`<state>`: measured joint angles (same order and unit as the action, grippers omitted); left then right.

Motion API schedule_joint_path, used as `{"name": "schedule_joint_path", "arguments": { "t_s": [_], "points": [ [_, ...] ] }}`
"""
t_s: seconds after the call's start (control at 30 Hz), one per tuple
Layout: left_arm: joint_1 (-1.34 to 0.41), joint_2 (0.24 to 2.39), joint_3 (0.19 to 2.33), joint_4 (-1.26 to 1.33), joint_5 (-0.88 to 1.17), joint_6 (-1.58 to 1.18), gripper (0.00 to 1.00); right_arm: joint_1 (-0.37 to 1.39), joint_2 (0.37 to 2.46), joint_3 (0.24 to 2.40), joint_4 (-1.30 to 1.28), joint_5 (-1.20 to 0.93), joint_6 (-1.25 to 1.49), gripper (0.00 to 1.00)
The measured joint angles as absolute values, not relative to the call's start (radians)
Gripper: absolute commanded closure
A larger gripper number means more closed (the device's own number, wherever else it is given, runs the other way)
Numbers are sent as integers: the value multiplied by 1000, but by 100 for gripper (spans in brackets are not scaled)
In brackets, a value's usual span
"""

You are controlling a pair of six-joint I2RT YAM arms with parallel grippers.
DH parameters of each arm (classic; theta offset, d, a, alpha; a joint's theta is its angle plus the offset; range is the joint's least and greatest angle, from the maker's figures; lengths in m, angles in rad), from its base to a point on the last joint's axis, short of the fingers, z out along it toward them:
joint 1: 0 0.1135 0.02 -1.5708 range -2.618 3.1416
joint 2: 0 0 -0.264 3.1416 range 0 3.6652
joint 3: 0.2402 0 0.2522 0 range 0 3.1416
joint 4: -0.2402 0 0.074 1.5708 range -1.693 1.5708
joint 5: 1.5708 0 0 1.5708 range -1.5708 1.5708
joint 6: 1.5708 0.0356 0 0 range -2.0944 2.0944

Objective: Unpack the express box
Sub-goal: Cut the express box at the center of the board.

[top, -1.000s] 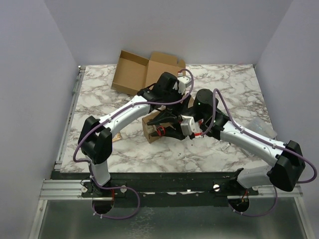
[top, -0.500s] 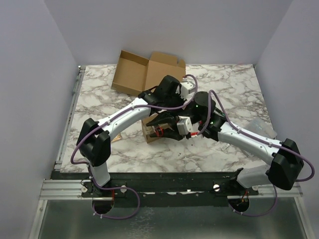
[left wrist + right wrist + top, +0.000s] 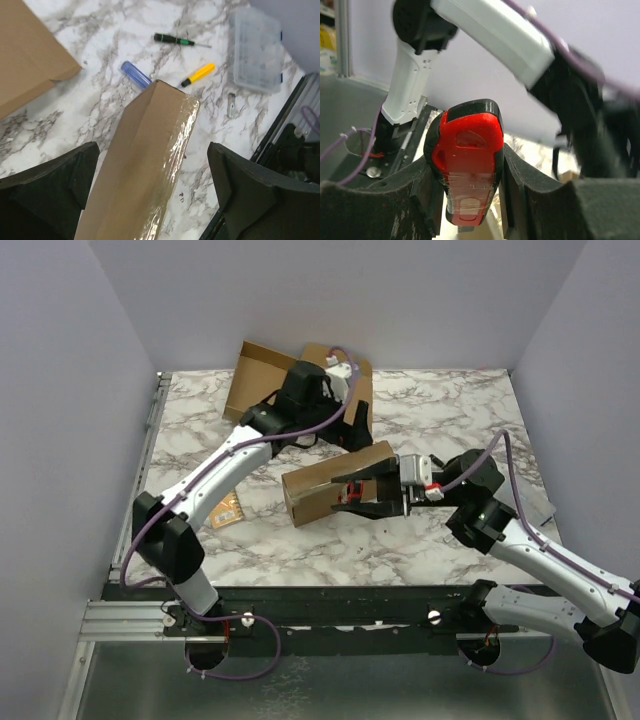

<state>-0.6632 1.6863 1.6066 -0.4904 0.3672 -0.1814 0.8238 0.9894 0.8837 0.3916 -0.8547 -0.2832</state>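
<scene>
Checking top view: express box lies mid-table on the marble top, long axis diagonal, one end near-left, the other far-right. Left gripper is over the far-right end, next to the opened flat carton at the back, jaws spread wide, holding nothing. Right gripper is over the box's right half; its load is too small to make out here

Left wrist: box runs up from bottom centre between both fingers, glossy tape along one long face. Its far end points at a blue handle and a yellow-handled tool, with a clear plastic case beyond

Right wrist: pads clenched on a red-black cutter, standing upright between them
</scene>
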Motion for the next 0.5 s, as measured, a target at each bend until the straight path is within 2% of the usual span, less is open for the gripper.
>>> {"name": "schedule_joint_path", "arguments": {
  "t_s": [0.13, 0.3, 0.43, 0.5],
  "points": [
    [-570, 1552, 1562, -442, 364, -246, 2, 824, 984, 891, 310, -735, -109, 99],
    [-437, 1190, 1324, -310, 366, -299, 1, 824, 998, 919, 202, -541, 171, 100],
    [-450, 942, 1143, -117, 537, -404, 1, 820, 1058, 992, 136, -533, 308, 99],
    [-454, 886, 1080, 11, 637, -496, 1, 821, 1106, 1041, 108, -567, 334, 99]
  ]
}}
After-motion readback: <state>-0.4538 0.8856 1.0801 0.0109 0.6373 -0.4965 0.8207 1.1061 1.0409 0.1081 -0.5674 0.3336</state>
